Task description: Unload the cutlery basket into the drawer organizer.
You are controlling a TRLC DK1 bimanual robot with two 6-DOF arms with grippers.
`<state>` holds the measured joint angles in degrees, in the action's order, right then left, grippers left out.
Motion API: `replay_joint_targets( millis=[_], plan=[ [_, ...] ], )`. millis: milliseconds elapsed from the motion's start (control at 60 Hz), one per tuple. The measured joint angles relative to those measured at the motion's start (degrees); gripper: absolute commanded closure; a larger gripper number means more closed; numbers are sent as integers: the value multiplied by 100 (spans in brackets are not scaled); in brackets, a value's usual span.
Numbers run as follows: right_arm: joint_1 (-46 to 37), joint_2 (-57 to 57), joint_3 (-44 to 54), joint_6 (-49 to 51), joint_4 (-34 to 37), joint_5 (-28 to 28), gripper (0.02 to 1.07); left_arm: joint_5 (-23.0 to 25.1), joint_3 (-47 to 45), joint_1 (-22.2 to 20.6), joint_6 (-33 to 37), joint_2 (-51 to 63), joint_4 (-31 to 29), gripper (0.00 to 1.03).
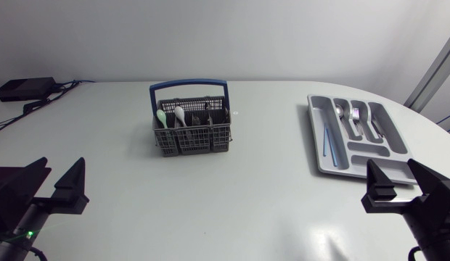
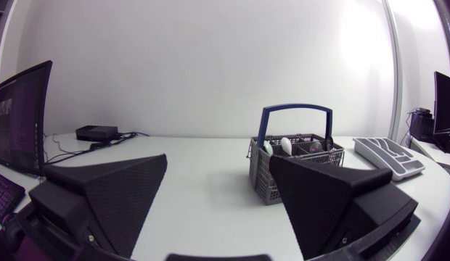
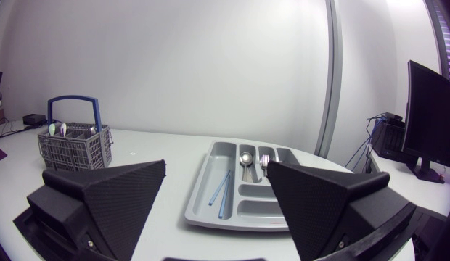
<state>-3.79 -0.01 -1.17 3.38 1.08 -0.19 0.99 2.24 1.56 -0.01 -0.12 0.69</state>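
Head view: basket [image 1: 191,129] upright mid-table [image 1: 247,210], toward back edge; pale-handled pieces [image 1: 173,116] standing inside, not yet unloaded. Organizer [image 1: 394,145] by right edge, holding silver pieces [image 1: 356,119] and two blue sticks [image 1: 326,139]. Left claw [image 1: 63,165] and right claw [image 1: 390,168] spread, empty, parked at near corners.

Left wrist view: basket ahead, well apart.

Right wrist view: organizer ahead, near, probably placed for the right arm's drops.

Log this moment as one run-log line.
left claw open, empty | right claw open, empty | cutlery basket loaded, mid-table | drawer organizer partly filled, ahead of right claw
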Motion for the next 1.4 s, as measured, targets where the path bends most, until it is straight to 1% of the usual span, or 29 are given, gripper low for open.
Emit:
replay_joint_targets(
  millis=[167,467,550,633,750,933,983,1033,1150,1300,1400],
  plan=[
    [-4,0,0,0,0,0,6,-85,0,-26,-151,0,-17,4],
    [13,0,0,0,-2,7,6,-133,0,-31,-175,0,-17,5],
    [190,9,-7,-2,-4,105,6,-133,13,-31,-175,0,-39,5],
    [518,232,-96,-4,-125,341,6,-138,87,-31,-175,74,-122,5],
    [824,1005,-431,-37,-511,494,6,-153,417,-31,-289,632,-129,5],
    [1169,2551,-1174,-195,-894,538,6,-168,1196,-68,-461,1974,-68,8],
    [1276,2994,-1394,-260,-957,544,7,-219,1377,-142,-496,2328,-70,8],
    [1386,3554,-1672,-374,-1003,555,7,-328,1574,-278,-522,2723,-83,11],
    [1620,4631,-2249,-570,-1012,562,7,-503,1996,-562,-597,3558,-133,11],
    [1998,5646,-2789,-706,-999,564,7,-625,2597,-625,-566,4677,-699,10],
    [2312,6308,-3274,-726,-767,586,7,-629,3095,-664,-39,5490,-1023,10]
  ],
)
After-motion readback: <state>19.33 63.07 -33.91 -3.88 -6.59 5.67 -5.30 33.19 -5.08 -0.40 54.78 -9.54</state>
